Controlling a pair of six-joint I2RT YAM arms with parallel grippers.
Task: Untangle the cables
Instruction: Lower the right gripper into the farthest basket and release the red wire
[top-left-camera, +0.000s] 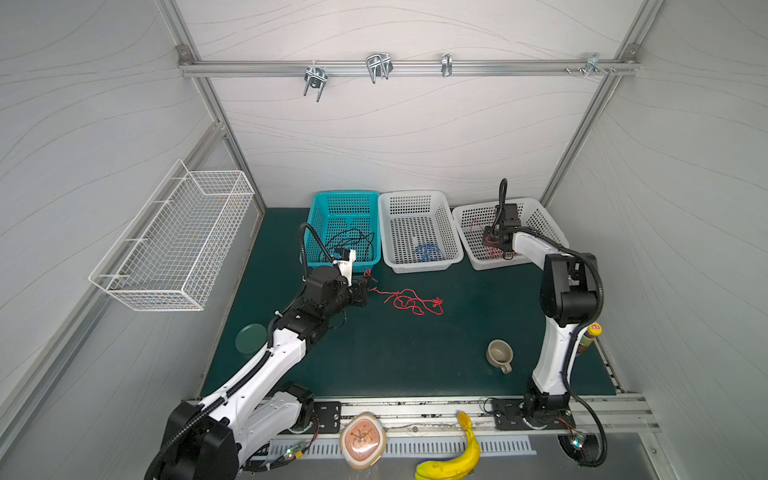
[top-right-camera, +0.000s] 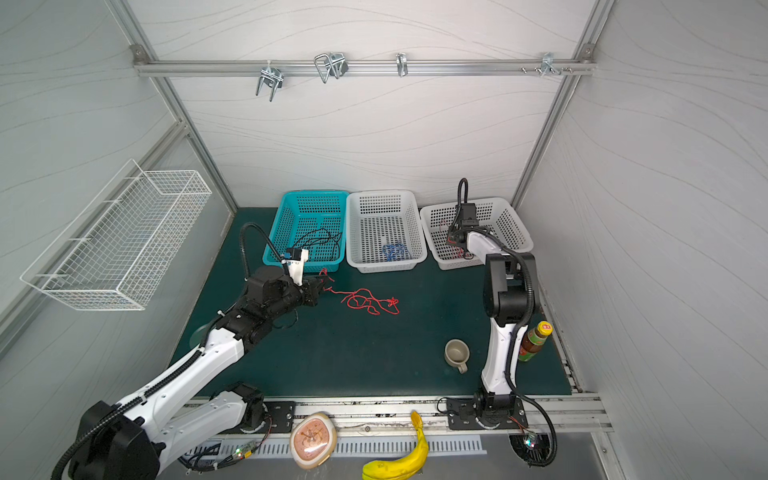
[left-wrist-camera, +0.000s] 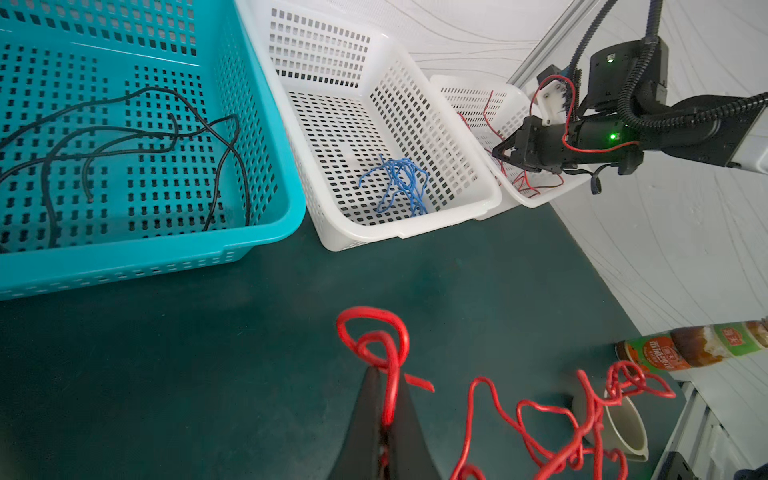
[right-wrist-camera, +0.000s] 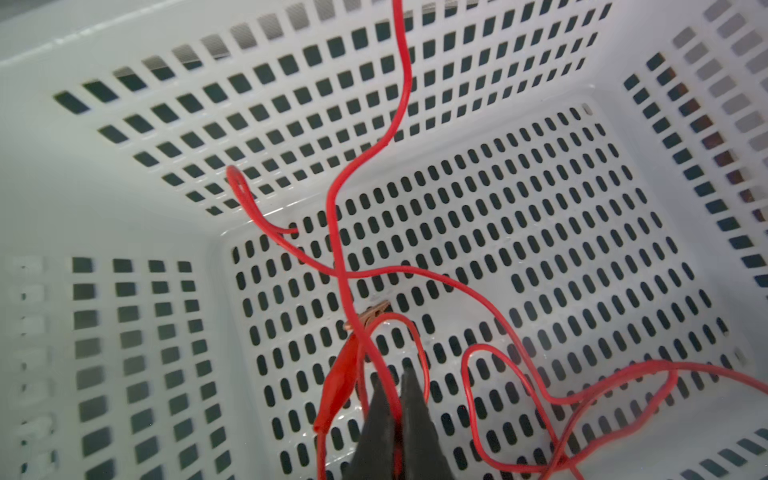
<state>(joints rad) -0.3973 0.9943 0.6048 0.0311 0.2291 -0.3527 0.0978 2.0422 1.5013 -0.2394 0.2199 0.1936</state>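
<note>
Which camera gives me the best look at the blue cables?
The left wrist view: the blue cables lie close and unobstructed in the middle basket. Both top views show only a small blue clump; the right wrist view misses them.

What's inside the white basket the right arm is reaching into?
Loose red cables lie on the basket floor; the right gripper is shut on one. The gripper hides the floor beneath it.
</note>
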